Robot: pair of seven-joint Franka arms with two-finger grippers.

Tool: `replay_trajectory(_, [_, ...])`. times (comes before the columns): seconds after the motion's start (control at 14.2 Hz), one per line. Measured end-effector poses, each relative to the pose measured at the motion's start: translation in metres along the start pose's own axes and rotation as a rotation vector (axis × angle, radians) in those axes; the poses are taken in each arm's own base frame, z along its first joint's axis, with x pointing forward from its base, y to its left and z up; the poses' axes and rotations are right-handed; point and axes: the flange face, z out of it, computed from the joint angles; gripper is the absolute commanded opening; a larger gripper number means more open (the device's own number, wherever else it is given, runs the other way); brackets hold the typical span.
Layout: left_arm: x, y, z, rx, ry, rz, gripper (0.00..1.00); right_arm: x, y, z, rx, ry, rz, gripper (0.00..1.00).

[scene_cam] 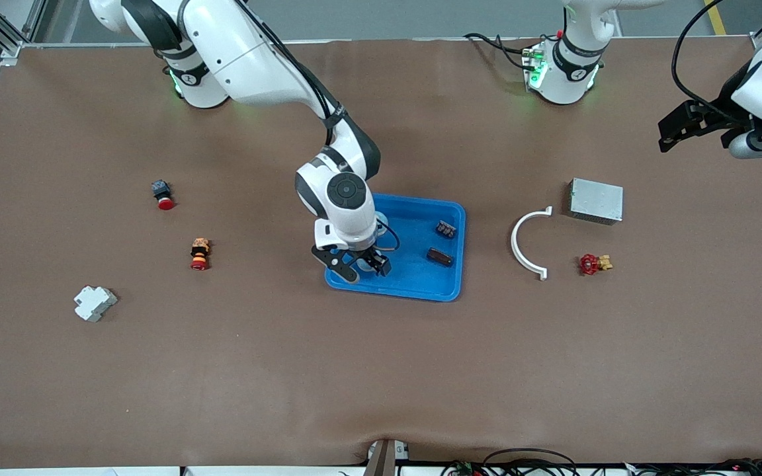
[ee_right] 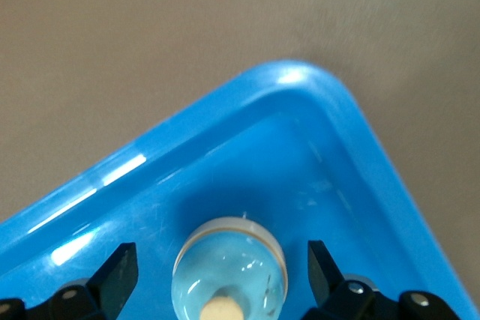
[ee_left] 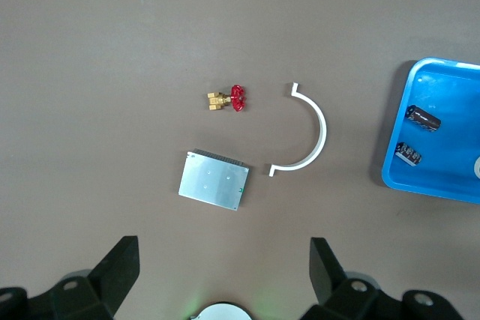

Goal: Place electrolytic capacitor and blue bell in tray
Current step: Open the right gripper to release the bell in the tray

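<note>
Right end effector (ee_right: 217,275) straddles bell (ee_right: 229,275).

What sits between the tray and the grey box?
The white half-ring clip lies between the tray and the grey box, touching neither; the front and left wrist views both show it.

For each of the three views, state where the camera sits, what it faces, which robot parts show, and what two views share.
Front view: high across the table, facing both bases; shows the right gripper over the tray and the left gripper parked over the table's end.
Left wrist view: looks down past its open fingers at the grey box, white arc and red valve.
Right wrist view: looks down between open fingers at the blue bell in the tray.
Shared: front and left wrist views both show the capacitor in the tray.
</note>
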Motion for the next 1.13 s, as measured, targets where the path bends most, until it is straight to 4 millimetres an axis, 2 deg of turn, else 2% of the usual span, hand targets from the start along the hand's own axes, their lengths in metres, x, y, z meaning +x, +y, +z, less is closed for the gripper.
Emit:
replay_trajectory(0.14, [0.000,0.000,0.000,0.000,0.000,0.000,1.00,0.016,-0.003,-0.021,-0.064,-0.007,-0.044,1.00])
replay_trajectory(0.35, [0.000,0.000,0.000,0.000,0.000,0.000,1.00,0.070,0.009,-0.068,-0.126,-0.033,-0.181,1.00])
replay_trajectory(0.57, [0.000,0.000,0.000,0.000,0.000,0.000,1.00,0.135,0.040,-0.105,-0.159,-0.074,-0.336,1.00])
replay_trajectory(0.78, [0.000,0.001,0.000,0.000,0.000,0.001,1.00,0.186,0.069,-0.133,-0.150,-0.085,-0.389,1.00])
replay_trajectory(0.99, [-0.001,0.005,0.000,0.001,0.000,0.008,1.00,0.238,0.112,-0.164,-0.156,-0.114,-0.460,1.00])
replay_trajectory(1.13, [-0.001,0.008,0.000,0.002,0.000,0.012,1.00,0.269,0.142,-0.195,-0.153,-0.125,-0.444,1.00])
